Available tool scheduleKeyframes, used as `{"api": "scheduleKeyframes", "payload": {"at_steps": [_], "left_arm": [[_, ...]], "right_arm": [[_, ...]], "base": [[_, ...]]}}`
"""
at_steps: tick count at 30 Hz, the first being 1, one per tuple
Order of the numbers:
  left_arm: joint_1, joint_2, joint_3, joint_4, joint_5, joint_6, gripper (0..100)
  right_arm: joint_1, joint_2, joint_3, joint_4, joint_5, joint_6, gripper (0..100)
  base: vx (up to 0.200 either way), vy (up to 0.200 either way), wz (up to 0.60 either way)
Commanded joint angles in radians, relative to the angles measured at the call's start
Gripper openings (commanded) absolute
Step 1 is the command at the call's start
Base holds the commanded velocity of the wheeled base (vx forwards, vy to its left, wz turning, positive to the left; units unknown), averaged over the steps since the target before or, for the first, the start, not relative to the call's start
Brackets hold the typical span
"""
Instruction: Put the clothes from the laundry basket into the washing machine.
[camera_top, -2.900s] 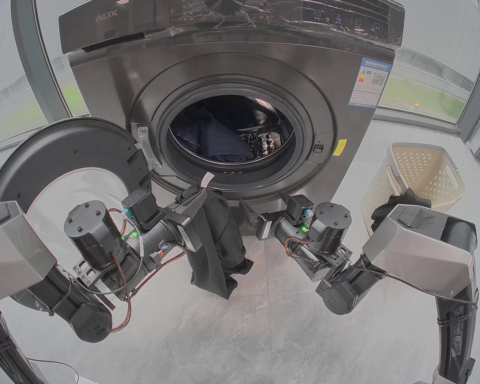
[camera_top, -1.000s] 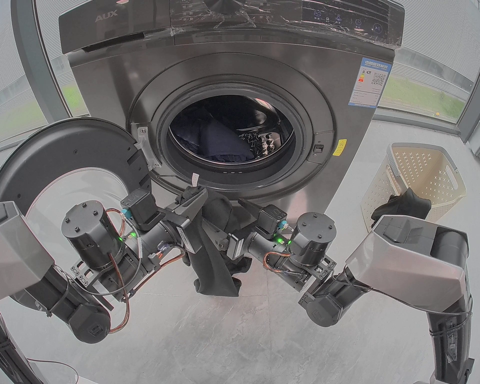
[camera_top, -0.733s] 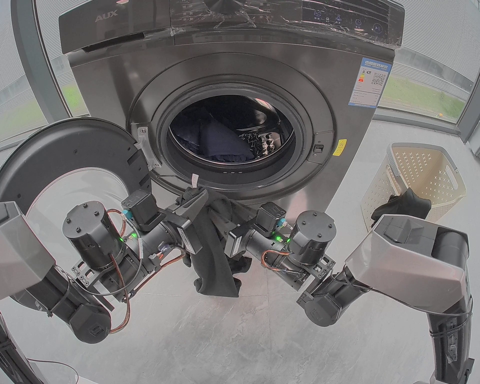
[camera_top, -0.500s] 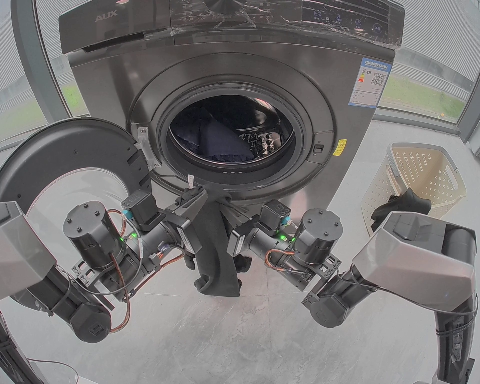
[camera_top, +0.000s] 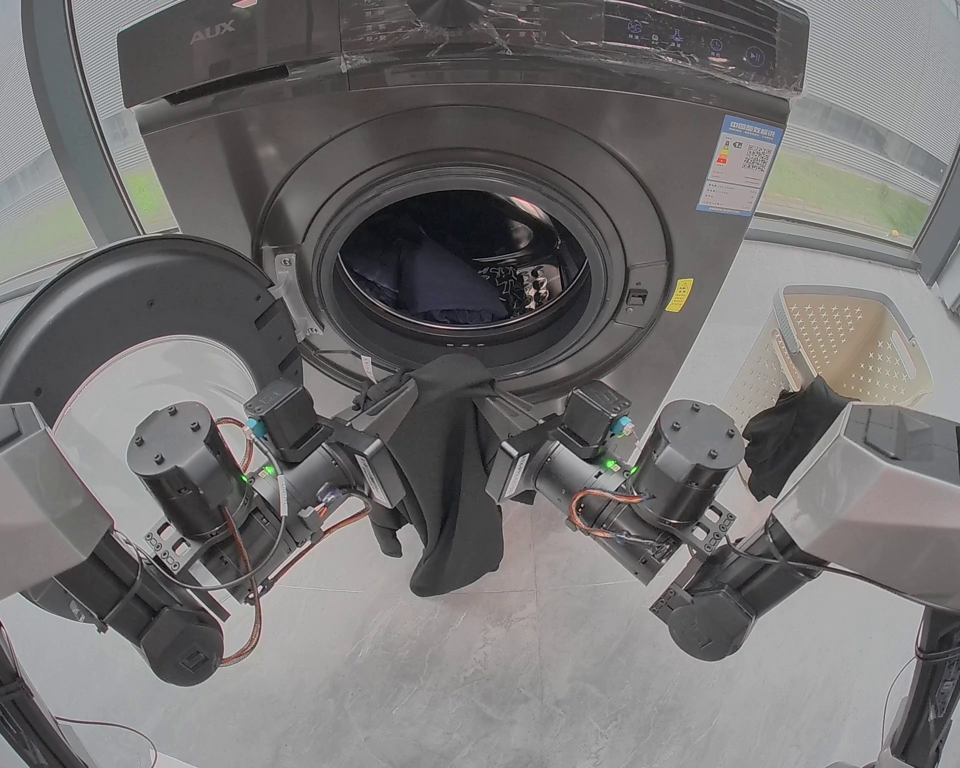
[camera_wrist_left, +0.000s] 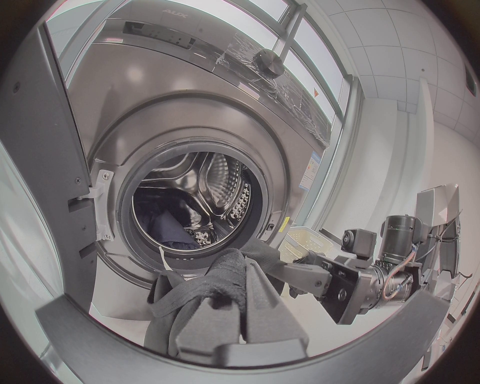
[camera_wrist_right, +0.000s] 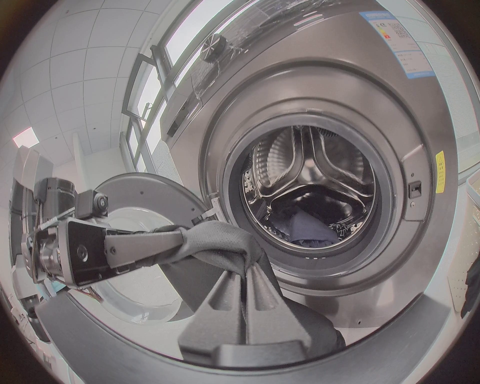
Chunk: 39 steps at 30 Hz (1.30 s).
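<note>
Both pincers are on one dark grey cloth garment (camera_top: 447, 480). My left gripper (camera_top: 398, 392) is clamped on its top edge, and my right gripper (camera_top: 492, 398) is pinched tight on that edge just beside it. The cloth bunches between them, with a long tail hanging toward the pale tiled floor (camera_top: 480, 680).

We hang just below the round open mouth of the grey steel washing machine (camera_top: 650, 190), where blue and patterned clothes (camera_top: 450, 280) lie in the drum.

The danger, as I judge it, is that the tail snags on the mouth's lower rim or trails outside, and an early release would drop everything on the floor.

Another dark piece (camera_top: 790, 435) drapes over the cream perforated plastic laundry basket (camera_top: 860, 335) on my right.
</note>
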<state>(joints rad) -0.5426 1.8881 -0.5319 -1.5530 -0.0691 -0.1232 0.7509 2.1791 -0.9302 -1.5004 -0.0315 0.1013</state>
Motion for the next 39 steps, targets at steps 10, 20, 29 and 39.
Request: {"api": "scheduleKeyframes", "payload": {"at_steps": [10,20,29,39], "left_arm": [[0.007,0.0,0.007,-0.001,-0.011,-0.021,100],[0.064,0.043,0.012,-0.001,-0.012,-0.018,100],[0.088,0.114,0.02,-0.002,-0.012,-0.013,100],[0.087,0.132,0.036,-0.002,-0.012,-0.013,100]], "right_arm": [[-0.024,-0.13,0.017,0.003,-0.016,0.006,0],[-0.022,-0.165,0.033,0.005,-0.016,0.006,0],[-0.028,-0.187,0.044,0.008,-0.018,0.006,0],[-0.041,-0.183,0.034,0.011,-0.018,0.006,0]], "base": [[0.0,0.0,0.0],[0.0,0.0,0.0],[0.0,0.0,0.0],[0.0,0.0,0.0]]}}
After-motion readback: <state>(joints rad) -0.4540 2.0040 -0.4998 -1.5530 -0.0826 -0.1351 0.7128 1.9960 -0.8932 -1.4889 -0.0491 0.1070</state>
